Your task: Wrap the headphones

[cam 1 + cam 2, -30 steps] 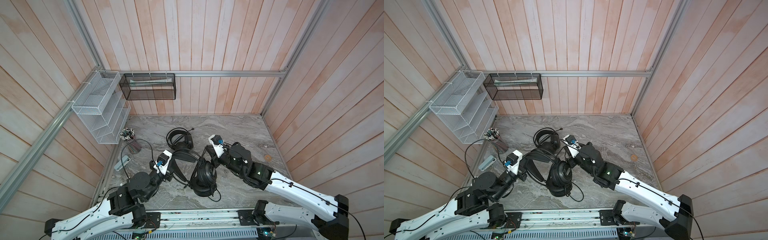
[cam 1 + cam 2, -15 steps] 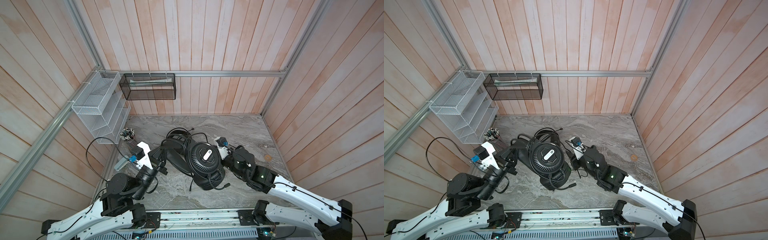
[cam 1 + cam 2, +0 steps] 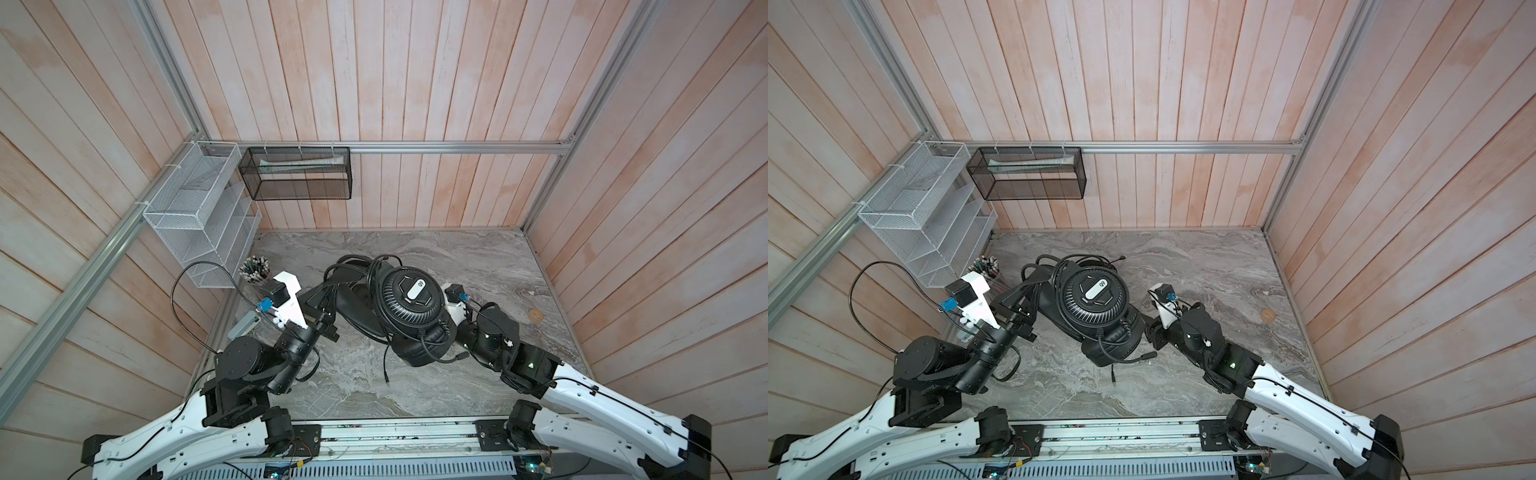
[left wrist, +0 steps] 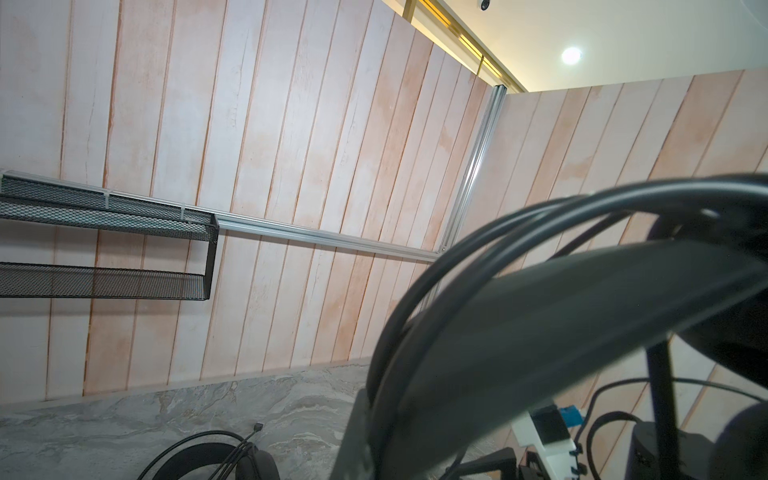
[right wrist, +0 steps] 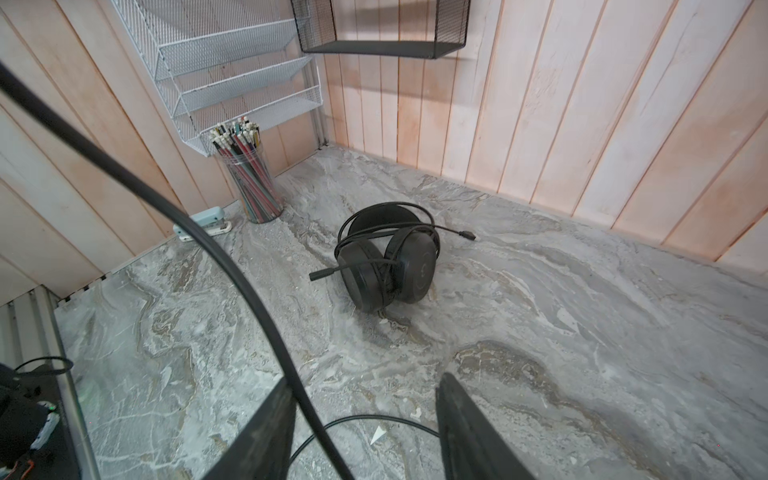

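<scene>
One second on, right hand [image 5: 363, 384] released; left hand [image 3: 322, 301] still clenches grille-backed headphones [image 3: 409, 305]

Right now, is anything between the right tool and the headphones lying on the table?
Yes. In the right wrist view a black cable slants across close in front of the open right tool, beside one finger, and a loop of cable lies on the table just ahead. Nothing else shows before the headphones.
</scene>
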Motion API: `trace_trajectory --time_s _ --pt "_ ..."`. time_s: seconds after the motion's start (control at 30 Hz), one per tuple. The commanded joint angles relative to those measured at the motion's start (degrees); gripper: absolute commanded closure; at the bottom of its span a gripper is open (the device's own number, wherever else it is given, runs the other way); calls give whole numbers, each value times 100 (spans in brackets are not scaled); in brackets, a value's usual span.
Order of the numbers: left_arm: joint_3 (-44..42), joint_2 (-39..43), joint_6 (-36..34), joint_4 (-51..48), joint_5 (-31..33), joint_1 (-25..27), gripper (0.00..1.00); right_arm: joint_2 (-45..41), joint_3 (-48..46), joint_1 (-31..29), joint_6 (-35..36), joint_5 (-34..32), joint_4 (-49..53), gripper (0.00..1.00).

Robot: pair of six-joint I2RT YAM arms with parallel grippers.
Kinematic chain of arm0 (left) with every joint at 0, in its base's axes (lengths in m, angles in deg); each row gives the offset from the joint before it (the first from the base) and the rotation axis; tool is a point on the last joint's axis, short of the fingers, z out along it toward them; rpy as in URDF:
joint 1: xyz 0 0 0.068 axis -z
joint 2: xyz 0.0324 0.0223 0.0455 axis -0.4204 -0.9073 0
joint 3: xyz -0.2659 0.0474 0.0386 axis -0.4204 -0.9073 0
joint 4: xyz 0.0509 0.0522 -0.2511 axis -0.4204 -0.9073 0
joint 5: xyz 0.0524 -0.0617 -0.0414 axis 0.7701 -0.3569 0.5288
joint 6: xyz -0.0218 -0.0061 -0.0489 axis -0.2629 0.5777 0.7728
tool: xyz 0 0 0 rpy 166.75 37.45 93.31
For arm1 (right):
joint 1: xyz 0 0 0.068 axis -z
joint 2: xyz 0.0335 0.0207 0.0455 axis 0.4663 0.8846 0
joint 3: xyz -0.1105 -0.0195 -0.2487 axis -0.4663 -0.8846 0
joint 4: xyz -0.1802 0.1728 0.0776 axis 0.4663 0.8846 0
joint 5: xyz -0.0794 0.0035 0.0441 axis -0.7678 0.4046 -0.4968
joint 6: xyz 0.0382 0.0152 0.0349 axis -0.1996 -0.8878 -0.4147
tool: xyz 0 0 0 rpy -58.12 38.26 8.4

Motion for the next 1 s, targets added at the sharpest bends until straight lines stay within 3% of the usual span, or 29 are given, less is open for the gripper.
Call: trace_trajectory --time_s 0.0,0.2,0.4,0.6,0.7,0.97 --pt "306 -2 398 555 67 2 100 -221 -311 28 -277 276 -555 38" --pt "319 -49 443 634 70 -3 100 17 -751 25 -478 487 -994 40" --pt "346 -75 457 676 89 -3 100 297 -1007 23 -479 417 -1390 53" --pt "337 -160 522 642 198 -6 100 406 -1130 17 -528 397 -1549 88" --pt "394 -285 558 643 271 -6 100 461 -1273 17 -672 454 -1704 96" --pt "832 -972 702 343 409 -217 100 541 -1595 -104 -941 582 -2135 100"
